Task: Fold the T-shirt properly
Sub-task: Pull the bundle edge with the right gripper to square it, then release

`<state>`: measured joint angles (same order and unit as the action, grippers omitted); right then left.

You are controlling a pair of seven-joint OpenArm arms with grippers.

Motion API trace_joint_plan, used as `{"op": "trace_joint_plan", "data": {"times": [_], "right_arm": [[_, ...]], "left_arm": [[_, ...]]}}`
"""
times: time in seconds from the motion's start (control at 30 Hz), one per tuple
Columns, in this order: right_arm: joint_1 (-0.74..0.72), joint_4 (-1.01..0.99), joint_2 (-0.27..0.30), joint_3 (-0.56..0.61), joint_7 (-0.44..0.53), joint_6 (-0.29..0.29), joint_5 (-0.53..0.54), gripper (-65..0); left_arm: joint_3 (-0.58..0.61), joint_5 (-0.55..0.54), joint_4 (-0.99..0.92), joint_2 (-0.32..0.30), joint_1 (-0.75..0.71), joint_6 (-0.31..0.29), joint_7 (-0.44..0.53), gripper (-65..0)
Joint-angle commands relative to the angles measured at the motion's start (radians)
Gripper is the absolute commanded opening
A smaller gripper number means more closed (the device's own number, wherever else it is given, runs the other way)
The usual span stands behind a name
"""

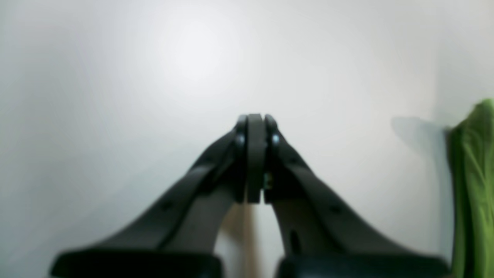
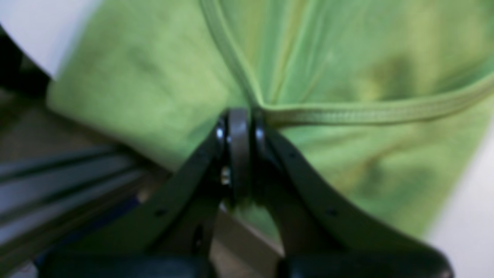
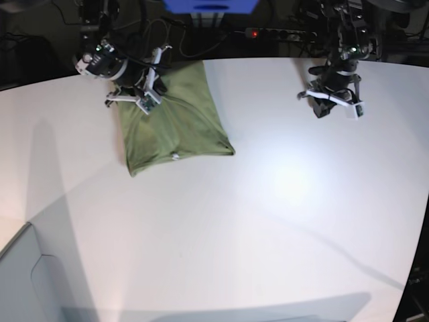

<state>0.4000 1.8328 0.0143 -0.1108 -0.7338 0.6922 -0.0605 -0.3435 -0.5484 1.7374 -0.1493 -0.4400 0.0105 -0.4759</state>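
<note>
The olive-green T-shirt (image 3: 177, 127) lies partly folded into a broad, roughly four-sided piece at the back left of the white table (image 3: 268, 221). My right gripper (image 3: 143, 102) is at the shirt's far left part. In the right wrist view its fingers (image 2: 239, 116) are shut where two hems of the T-shirt (image 2: 154, 88) meet, pinching the fabric. My left gripper (image 3: 332, 104) hangs over bare table at the back right, well apart from the shirt. In the left wrist view it (image 1: 254, 119) is shut and empty, with a sliver of the T-shirt (image 1: 472, 185) at the right edge.
The table's back edge runs just behind the shirt, with cables and a power strip (image 3: 268, 32) with a red light beyond it. Metal frame rails (image 2: 58, 173) show past the table edge in the right wrist view. A grey panel (image 3: 27, 282) stands at the front left corner.
</note>
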Motion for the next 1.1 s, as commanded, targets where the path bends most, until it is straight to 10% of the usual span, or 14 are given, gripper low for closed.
{"op": "trace_joint_plan", "data": {"times": [0.0, 0.43, 1.07], "right_arm": [[0.009, 0.0, 0.002, 0.0, 0.027, 0.006, 0.008, -65.0], [0.096, 0.256, 0.002, -0.048, 0.089, 0.006, 0.011, -65.0], [0.133, 0.041, 0.0, -0.122, 0.099, 0.006, 0.008, -65.0]], "left_arm": [[-0.015, -0.006, 0.02, -0.008, -0.015, -0.007, 0.015, -65.0], [-0.047, -0.006, 0.108, 0.001, -0.107, -0.008, 0.015, -65.0], [-0.045, -0.002, 0.123, 0.003, -0.227, -0.005, 0.015, -65.0]]}}
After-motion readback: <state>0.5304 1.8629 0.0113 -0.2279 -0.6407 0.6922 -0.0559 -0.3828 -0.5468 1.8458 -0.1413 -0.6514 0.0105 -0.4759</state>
